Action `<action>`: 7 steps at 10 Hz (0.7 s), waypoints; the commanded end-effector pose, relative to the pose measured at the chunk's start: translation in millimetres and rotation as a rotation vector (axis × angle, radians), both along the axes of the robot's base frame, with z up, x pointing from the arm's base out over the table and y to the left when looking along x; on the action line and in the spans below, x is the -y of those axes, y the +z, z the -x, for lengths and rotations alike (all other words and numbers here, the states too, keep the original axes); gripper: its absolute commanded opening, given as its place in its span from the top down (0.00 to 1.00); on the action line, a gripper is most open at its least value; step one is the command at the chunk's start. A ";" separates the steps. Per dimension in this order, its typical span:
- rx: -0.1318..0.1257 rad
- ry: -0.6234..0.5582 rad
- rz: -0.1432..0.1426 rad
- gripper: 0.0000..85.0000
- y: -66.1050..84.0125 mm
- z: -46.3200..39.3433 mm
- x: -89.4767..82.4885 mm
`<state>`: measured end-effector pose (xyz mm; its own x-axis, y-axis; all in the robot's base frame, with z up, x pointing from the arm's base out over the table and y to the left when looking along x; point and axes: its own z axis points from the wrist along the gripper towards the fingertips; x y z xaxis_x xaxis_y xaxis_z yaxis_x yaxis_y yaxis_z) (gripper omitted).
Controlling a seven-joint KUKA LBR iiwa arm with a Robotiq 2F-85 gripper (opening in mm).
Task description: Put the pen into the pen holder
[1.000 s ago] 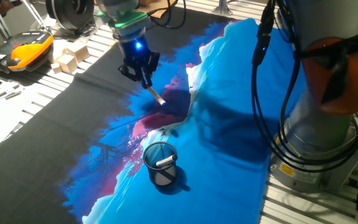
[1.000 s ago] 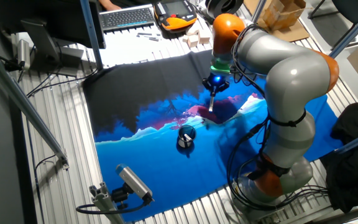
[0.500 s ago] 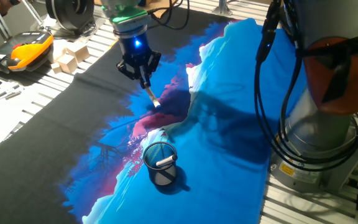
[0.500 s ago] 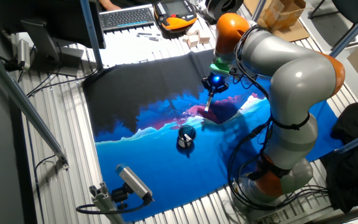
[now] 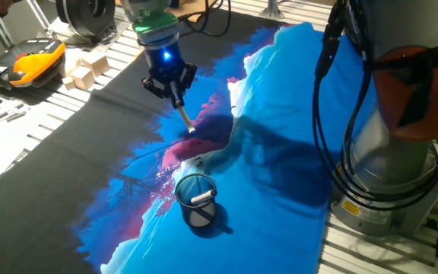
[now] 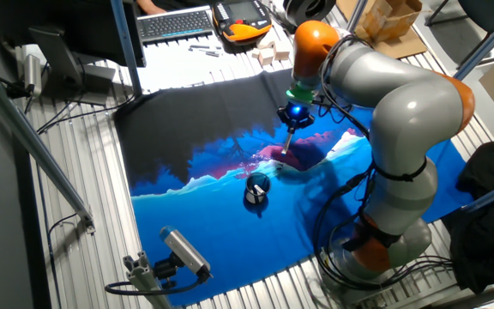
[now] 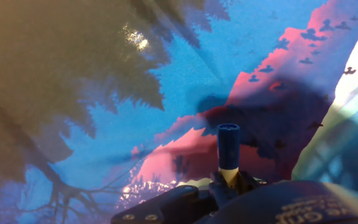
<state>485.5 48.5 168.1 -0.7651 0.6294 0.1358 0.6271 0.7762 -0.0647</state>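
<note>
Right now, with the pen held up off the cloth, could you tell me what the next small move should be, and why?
Probably carry the pen sideways toward the pen holder, staying high. The gripper has its jaws shut on the pen's upper end and the tip hangs clear of the cloth, while the holder stands apart, nearer the cloth's front edge, with a white stick already inside.

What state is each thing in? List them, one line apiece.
gripper: shut on the pen, held above the cloth.
pen: gripped at its top, hanging down at a slant, dark end lowest, not in the cup.
pen holder: upright on the blue cloth, open, a short white stick already inside.
white stick: leaning inside the pen holder.
cloth: spread on the table, lying flat.
</note>
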 end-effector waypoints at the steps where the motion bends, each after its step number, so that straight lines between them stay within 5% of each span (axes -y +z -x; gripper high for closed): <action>1: 0.001 0.001 -0.004 1.00 0.1 -0.1 0.0; 4: 0.005 -0.027 -0.034 1.00 0.1 -0.1 0.0; 6: 0.007 -0.041 0.027 1.00 0.1 -0.1 0.0; 7: 0.008 -0.042 0.034 1.00 0.1 -0.1 0.0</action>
<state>485.5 49.2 168.2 -0.7392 0.6645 0.1099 0.6593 0.7472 -0.0835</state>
